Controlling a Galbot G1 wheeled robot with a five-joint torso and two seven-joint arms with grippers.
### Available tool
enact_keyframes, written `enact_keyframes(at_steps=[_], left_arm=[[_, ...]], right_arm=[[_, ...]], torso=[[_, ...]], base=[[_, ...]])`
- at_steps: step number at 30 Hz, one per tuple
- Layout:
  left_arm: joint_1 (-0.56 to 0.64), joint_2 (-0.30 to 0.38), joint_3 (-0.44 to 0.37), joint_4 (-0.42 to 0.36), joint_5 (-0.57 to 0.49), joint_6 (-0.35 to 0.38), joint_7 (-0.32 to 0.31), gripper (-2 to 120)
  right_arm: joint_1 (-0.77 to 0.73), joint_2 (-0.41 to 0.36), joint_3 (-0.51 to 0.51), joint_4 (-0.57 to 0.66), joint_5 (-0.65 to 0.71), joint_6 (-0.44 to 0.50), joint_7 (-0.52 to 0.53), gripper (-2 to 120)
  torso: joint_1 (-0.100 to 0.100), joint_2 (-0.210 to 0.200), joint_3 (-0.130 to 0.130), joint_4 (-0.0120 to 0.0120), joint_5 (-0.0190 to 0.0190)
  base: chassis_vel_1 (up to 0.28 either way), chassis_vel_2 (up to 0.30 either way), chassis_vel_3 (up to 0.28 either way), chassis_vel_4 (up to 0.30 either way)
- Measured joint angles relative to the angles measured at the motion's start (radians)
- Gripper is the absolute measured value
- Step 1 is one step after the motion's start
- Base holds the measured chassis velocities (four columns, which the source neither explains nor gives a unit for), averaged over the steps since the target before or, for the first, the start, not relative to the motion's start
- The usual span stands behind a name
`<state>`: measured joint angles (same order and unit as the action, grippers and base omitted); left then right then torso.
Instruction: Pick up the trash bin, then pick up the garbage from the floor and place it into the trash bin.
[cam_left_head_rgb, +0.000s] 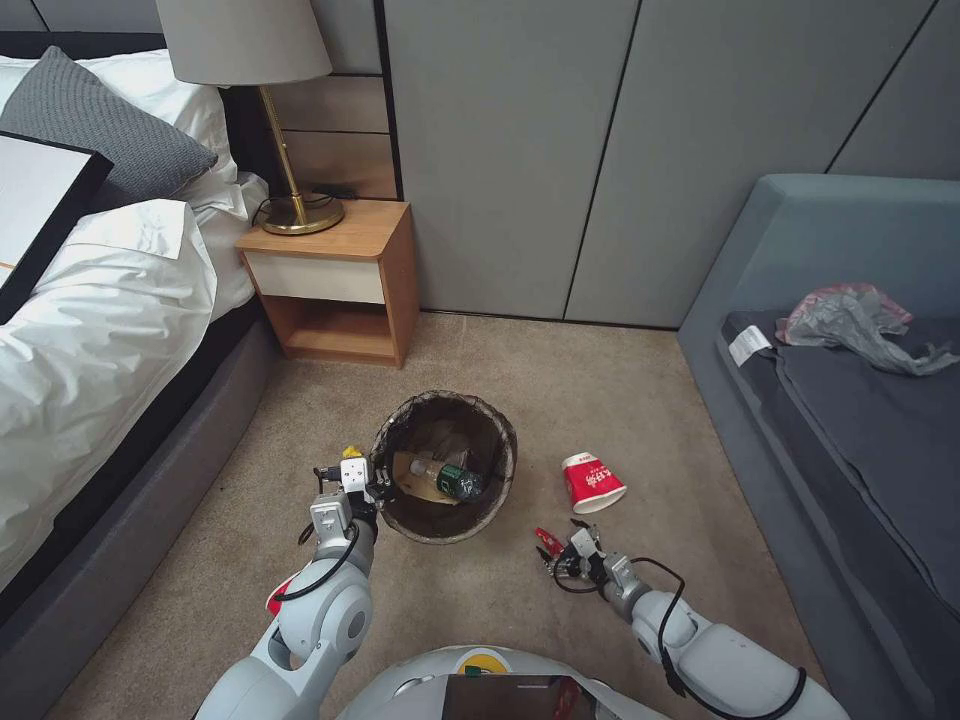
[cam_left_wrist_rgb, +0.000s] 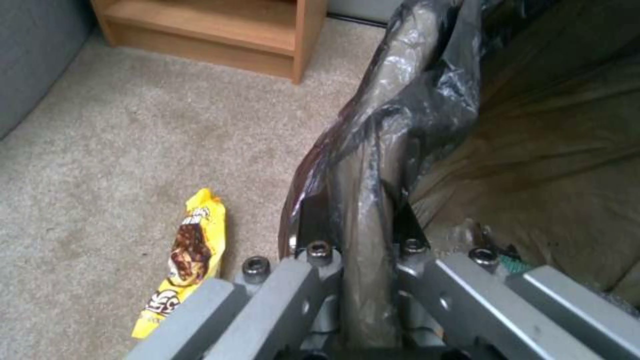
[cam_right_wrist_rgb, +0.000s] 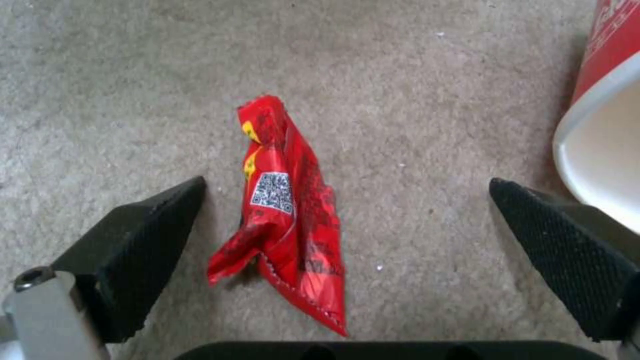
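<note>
1. My left gripper (cam_left_wrist_rgb: 357, 235) was clamped on the rim of the trash bin (cam_left_head_rgb: 445, 465), one finger inside the wall and one outside, the dark liner bag (cam_left_wrist_rgb: 407, 110) pinched between them.
2. My right gripper (cam_right_wrist_rgb: 347, 240) hung low over the carpet (cam_right_wrist_rgb: 133, 75) with its jaws spread wide and nothing in them.
3. A red snack wrapper (cam_right_wrist_rgb: 287, 215) lay flat between those jaws, nearer one pad (cam_right_wrist_rgb: 140, 235) than the other, touching neither.
4. I judged it very light, thin, crinkly and slippery; its bunched middle ridge seemed the best place to pinch, since the flat edges would likely slide away.
5. A red-and-white paper cup (cam_left_head_rgb: 592, 482) lay on its side just outside the other pad; it would be light and easily crushed.
6. A yellow wrapper (cam_left_wrist_rgb: 187, 260) lay on the carpet just beside the left jaws, outside the bin.
7. Inside the bin were a green-labelled bottle (cam_left_head_rgb: 455, 480) and tan paper.
8. The short-pile carpet gave a soft floor; a wooden nightstand (cam_left_head_rgb: 335, 280) stood beyond the bin, with a bed and a grey sofa to the sides.
</note>
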<state>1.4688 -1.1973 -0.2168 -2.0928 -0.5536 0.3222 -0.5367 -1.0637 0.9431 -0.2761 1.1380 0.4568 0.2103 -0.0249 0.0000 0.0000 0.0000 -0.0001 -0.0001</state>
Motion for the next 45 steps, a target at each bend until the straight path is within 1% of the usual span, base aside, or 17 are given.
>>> enact_keyframes(at_steps=[7,13,15,16,18,19,21,22,25,28,31,32,34,36,37,39,45], left_arm=[[-0.001,0.000,0.000,0.001,-0.001,0.000,0.000,0],[-0.004,0.002,-0.001,0.001,-0.003,0.000,-0.001,0],[-0.005,0.003,-0.001,0.001,-0.005,0.000,-0.001,0],[-0.005,0.003,-0.001,0.001,-0.005,0.000,-0.001,0],[-0.007,0.003,-0.001,0.001,-0.006,0.000,-0.002,0],[-0.007,0.003,-0.001,0.001,-0.006,0.000,-0.002,0],[-0.008,0.004,-0.001,0.001,-0.008,0.001,-0.003,0],[-0.008,0.004,-0.001,0.001,-0.008,0.001,-0.003,0],[-0.009,0.006,-0.002,0.000,-0.015,0.002,-0.006,0],[-0.009,0.007,-0.003,-0.001,-0.017,0.002,-0.007,0],[-0.009,0.009,-0.003,-0.005,-0.021,0.003,-0.010,0],[-0.009,0.009,-0.003,-0.005,-0.021,0.003,-0.010,0],[-0.009,0.009,-0.003,-0.007,-0.022,0.004,-0.011,0],[-0.009,0.009,-0.003,-0.007,-0.022,0.004,-0.011,0],[-0.009,0.008,-0.003,-0.008,-0.022,0.004,-0.012,0],[-0.009,0.008,-0.003,-0.008,-0.022,0.004,-0.012,0],[-0.009,0.008,-0.002,-0.008,-0.023,0.004,-0.012,0]], right_arm=[[-0.003,0.008,-0.003,0.002,-0.009,0.000,0.000,100],[-0.010,0.014,-0.006,0.011,-0.023,0.003,0.001,93],[-0.015,0.015,-0.007,0.018,-0.031,0.005,0.002,86],[-0.015,0.015,-0.007,0.018,-0.031,0.005,0.002,86],[-0.020,0.012,-0.010,0.031,-0.032,0.005,0.005,74],[-0.020,0.012,-0.010,0.031,-0.032,0.005,0.005,74],[-0.025,0.008,-0.011,0.043,-0.032,0.002,0.008,64],[-0.025,0.008,-0.011,0.043,-0.032,0.002,0.008,64],[-0.033,0.002,-0.010,0.050,-0.030,0.000,0.010,47],[-0.037,0.001,-0.008,0.052,-0.028,-0.001,0.010,41],[-0.047,-0.002,-0.003,0.056,-0.027,-0.004,0.010,27],[-0.047,-0.002,-0.003,0.056,-0.027,-0.004,0.010,27],[-0.051,-0.002,0.001,0.055,-0.029,-0.004,0.010,15],[-0.052,-0.002,0.003,0.054,-0.029,-0.004,0.011,13],[-0.052,-0.002,0.003,0.054,-0.030,-0.004,0.011,5],[-0.052,-0.001,0.004,0.054,-0.031,-0.004,0.011,0],[-0.053,0.001,0.006,0.053,-0.035,-0.004,0.014,0]], torso=[[0.000,0.000,0.000,0.0000,0.0000],[0.000,0.000,0.000,0.0000,0.0000],[0.000,0.000,0.000,0.0000,-0.0001],[0.000,0.000,0.000,0.0000,-0.0001],[0.000,0.000,0.000,0.0001,0.0002],[0.000,0.000,0.000,0.0001,0.0002],[0.000,0.000,0.000,0.0002,0.0003],[0.000,0.000,0.000,0.0002,0.0003],[0.000,0.000,0.000,0.0002,0.0004],[0.000,0.000,0.000,0.0002,0.0005],[0.000,0.000,0.000,0.0002,0.0004],[0.000,0.000,0.000,0.0002,0.0004],[0.000,0.000,0.000,0.0002,0.0003],[0.000,0.000,0.000,0.0001,0.0002],[0.000,0.000,0.000,0.0000,-0.0001],[0.000,0.000,0.000,0.0000,-0.0003],[0.000,0.000,0.000,0.0000,0.0000]], base=[[0.000,0.000,0.000,0.000],[0.000,0.000,0.000,0.000],[0.000,0.000,0.000,0.000],[0.000,0.000,0.000,0.000],[0.000,0.000,0.000,0.000],[0.000,0.000,0.000,0.000],[0.000,0.000,0.000,0.000],[0.000,0.000,0.000,0.000],[0.000,0.000,0.000,0.000],[0.000,0.000,0.000,0.000],[0.000,0.000,0.000,0.000],[0.000,0.000,0.000,0.000],[0.000,0.000,0.000,0.000],[0.000,0.000,0.000,0.000],[0.000,0.000,0.000,0.000],[0.000,0.000,0.000,0.000],[0.000,0.000,0.000,0.000]])
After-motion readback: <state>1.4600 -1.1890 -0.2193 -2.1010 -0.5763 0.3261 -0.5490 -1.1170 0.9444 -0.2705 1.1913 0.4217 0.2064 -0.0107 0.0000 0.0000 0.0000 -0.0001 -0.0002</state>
